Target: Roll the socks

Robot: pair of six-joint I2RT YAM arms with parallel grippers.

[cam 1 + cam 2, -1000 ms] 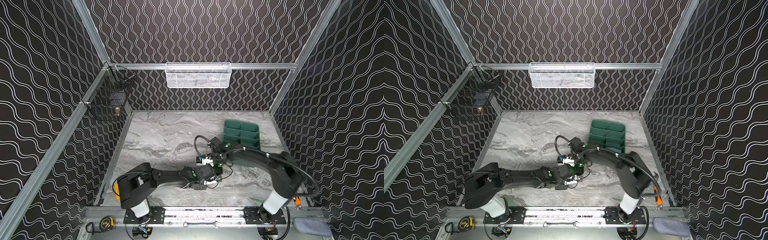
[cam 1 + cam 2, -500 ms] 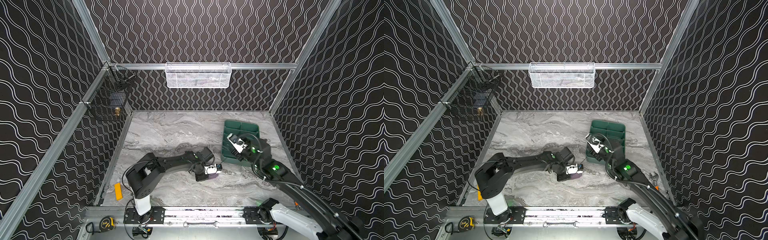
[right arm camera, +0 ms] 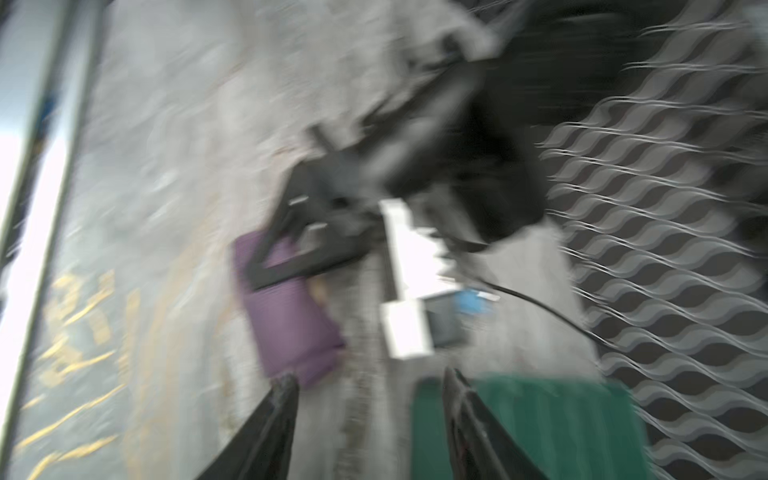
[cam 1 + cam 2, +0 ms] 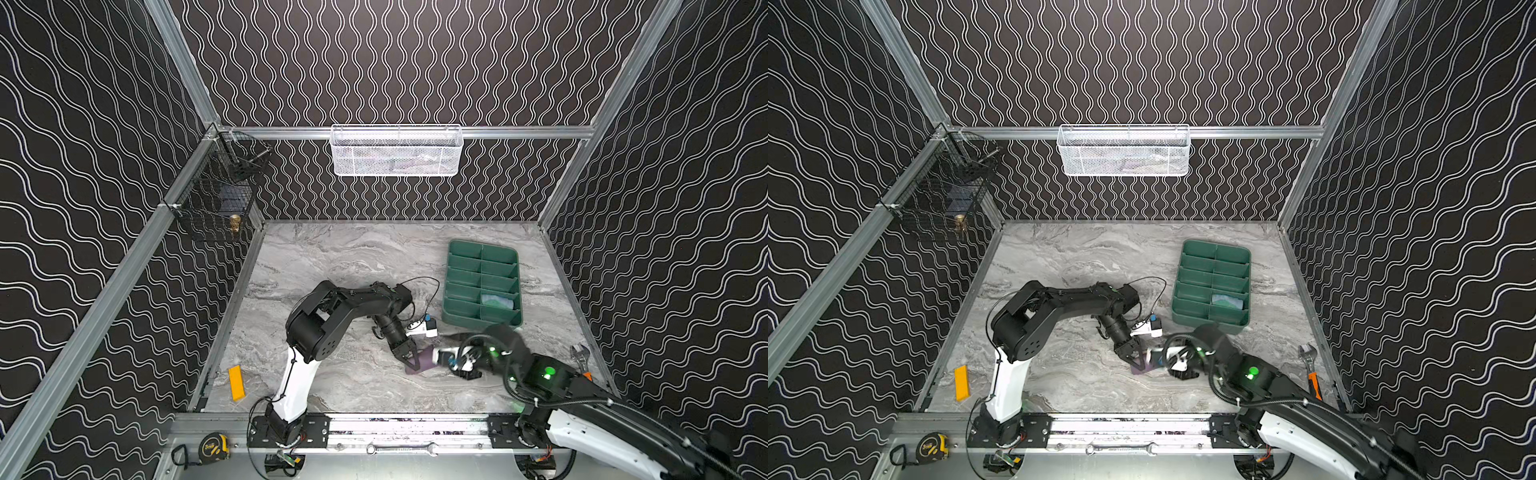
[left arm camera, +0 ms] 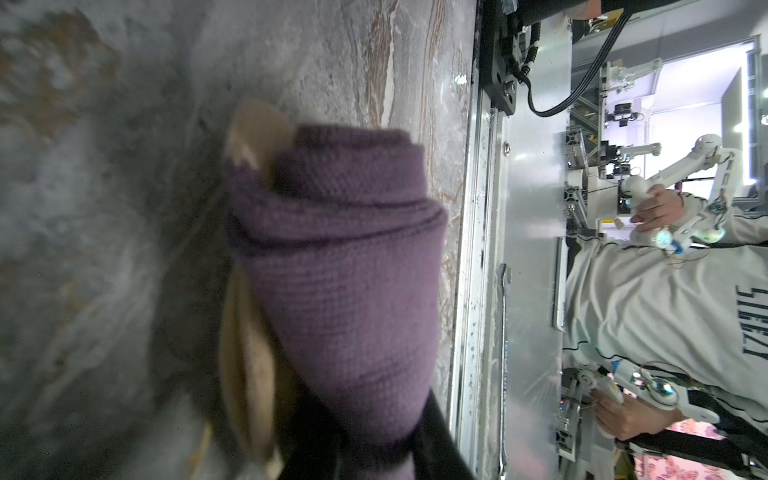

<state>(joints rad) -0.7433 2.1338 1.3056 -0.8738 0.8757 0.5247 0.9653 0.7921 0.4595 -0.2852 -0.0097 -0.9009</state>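
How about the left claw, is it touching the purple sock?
Touching. The left wrist view shows the left gripper pinching the rolled purple sock between its black fingers.

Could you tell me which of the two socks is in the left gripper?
The purple rolled sock: the left gripper is shut on it. The bluish sock lies in the green tray.

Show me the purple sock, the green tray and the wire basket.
purple sock (image 5: 345,270), left wrist view, middle of the roll
green tray (image 4: 463,277), in a top view, empty compartment
wire basket (image 4: 395,160), in a top view, front mesh
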